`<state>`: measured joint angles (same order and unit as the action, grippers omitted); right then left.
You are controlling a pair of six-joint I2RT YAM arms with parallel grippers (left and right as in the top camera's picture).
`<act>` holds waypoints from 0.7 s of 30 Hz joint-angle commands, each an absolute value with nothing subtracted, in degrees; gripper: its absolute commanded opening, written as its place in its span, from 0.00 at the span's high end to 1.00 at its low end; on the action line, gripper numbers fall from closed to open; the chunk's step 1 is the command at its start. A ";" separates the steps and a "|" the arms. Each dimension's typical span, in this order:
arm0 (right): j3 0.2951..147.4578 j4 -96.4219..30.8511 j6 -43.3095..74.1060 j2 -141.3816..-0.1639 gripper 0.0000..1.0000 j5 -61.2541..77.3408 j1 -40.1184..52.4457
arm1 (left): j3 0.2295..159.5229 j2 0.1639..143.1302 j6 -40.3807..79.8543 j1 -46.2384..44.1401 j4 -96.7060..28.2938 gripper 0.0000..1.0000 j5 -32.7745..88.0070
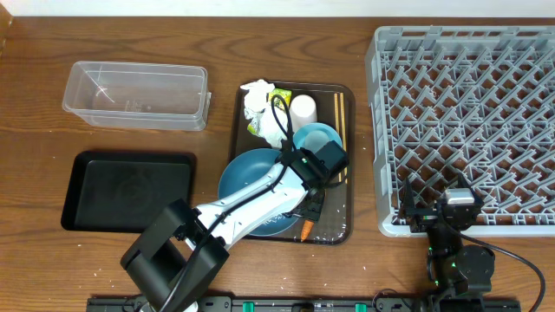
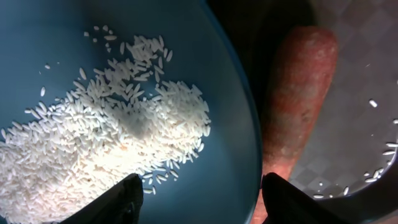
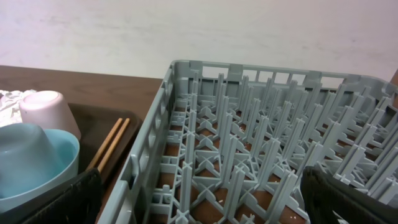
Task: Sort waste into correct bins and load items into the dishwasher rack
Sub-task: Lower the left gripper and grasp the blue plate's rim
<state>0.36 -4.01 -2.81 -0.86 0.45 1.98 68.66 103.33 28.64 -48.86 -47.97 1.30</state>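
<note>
The dark-blue plate (image 1: 247,178) lies on the brown serving tray and carries a heap of white rice (image 2: 93,143). My left gripper (image 1: 310,195) is open and astride the plate's right rim (image 2: 205,199), one finger over the plate and one over the orange carrot (image 2: 298,99). The carrot also shows in the overhead view (image 1: 307,230). White napkins (image 1: 260,108) and a green-yellow wrapper (image 1: 279,95) lie at the tray's back. The light-blue bowl (image 3: 59,162) holds an upturned light-blue cup (image 3: 22,152). The whitish-pink cup (image 3: 46,112) and the chopsticks (image 3: 112,143) are beside them. My right gripper (image 3: 199,205) is open over the grey rack's (image 1: 468,113) front left corner.
The clear container (image 1: 134,94) stands at the back left, with the black tray (image 1: 126,192) in front of it. The brown serving tray (image 1: 347,173) sits between them and the rack. Loose rice grains lie on the tray near the carrot.
</note>
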 commanded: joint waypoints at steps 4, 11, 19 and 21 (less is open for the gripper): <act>0.32 -4.27 -3.49 -0.75 0.01 0.45 2.44 | 68.51 103.85 28.34 -48.73 -48.03 0.39 1.39; 0.32 -4.25 -3.49 -0.75 0.01 0.45 2.44 | 68.47 103.85 28.12 -48.73 -47.16 0.40 2.48; 0.32 -4.25 -3.49 -0.75 0.01 0.45 2.44 | 68.14 104.14 28.10 -48.73 -45.47 0.41 1.89; 0.32 -4.25 -3.51 -0.75 0.01 0.45 2.44 | 68.12 104.14 28.05 -48.73 -45.47 0.42 1.85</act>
<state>0.36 -4.01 -2.81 -0.86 0.47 1.98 68.64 103.39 28.47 -48.86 -45.52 2.39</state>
